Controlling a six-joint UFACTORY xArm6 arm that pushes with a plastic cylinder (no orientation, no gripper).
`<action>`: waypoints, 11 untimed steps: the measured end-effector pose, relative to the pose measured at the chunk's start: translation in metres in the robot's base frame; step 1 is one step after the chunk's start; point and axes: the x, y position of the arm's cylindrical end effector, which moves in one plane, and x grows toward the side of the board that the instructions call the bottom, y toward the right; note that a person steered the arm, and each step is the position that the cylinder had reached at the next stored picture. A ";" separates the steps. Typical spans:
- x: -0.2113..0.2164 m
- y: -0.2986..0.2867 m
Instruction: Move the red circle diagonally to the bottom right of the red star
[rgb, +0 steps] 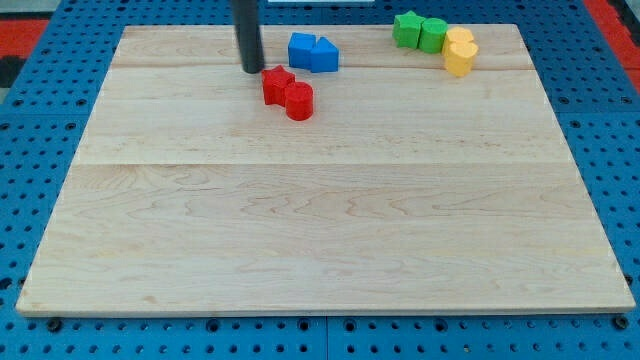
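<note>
The red star (276, 85) lies near the view's top, left of centre on the wooden board (320, 230). The red circle (299, 101) touches it at its lower right. My tip (252, 70) stands just above and left of the red star, a small gap away, and touches no block.
Two blue blocks, one roughly a cube (301, 49) and one a triangle (324, 55), sit right of my tip. A green star (406, 30) and a green circle (433, 35) sit at the top right, with two yellow blocks (460, 51) beside them. Blue pegboard surrounds the board.
</note>
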 end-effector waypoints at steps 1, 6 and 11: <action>0.070 0.004; 0.107 0.091; 0.146 0.070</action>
